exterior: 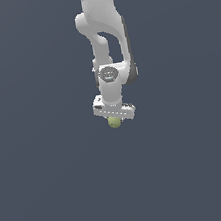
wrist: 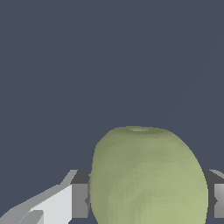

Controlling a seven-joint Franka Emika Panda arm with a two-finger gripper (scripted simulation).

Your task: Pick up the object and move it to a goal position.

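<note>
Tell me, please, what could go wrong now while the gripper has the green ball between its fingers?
1. The ball is round and smooth, and the fingers seem to touch it only at its two sides, so it may slip or roll out during a fast move.
2. In the exterior view only the lower part of the ball shows below the gripper; grip depth cannot be judged, so the hold may be shallow.

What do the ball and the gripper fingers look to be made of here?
Ball: matte yellow-green, faintly mottled skin with a stem dimple, fruit-like; a render, so uncertain. Fingers: flat grey blocks with dark tips, possibly plastic or metal with rubber pads.
</note>
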